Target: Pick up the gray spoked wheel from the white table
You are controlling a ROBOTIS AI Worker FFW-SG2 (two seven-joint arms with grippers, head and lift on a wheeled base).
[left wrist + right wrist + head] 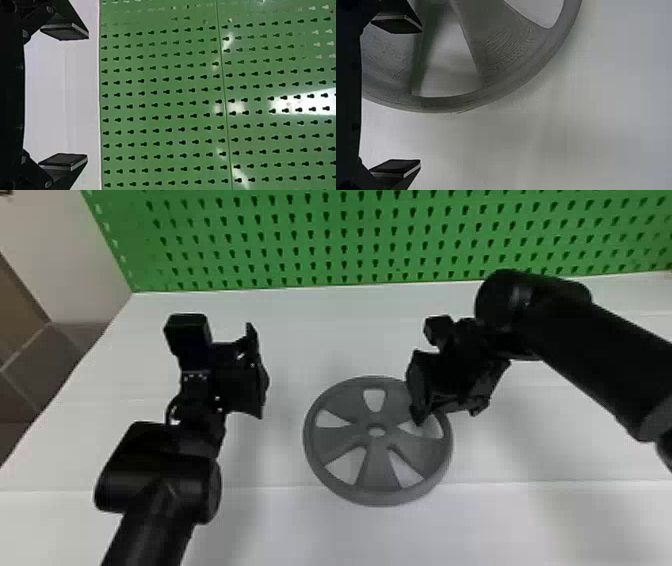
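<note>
The counter's (75, 440) left edge slants up to the green pegboard (350, 240). The left arm rises from the bottom, its left pincer (261, 375) wide, facing the pegboard. A strip of counter separates it from the gray spoked wheel (377, 470), lying flat. The right pincer (448, 412), also wide, points down at the wheel's right rim, its arm angling in from the right.

Head cam: above & behind L gripper (257, 372) & R gripper (448, 412), looks fwd/down, farthest off, w/ pegboard (350, 240) beyond both. L wrist cam: just behind its fingers, faces past them over a strip of white table (550, 520) to pegboard; shares both w/ head cam. R wrist cam: behind its fingers, v. close, faces down on table & gray wheel (379, 475) near fingertips, also in head view.
</note>
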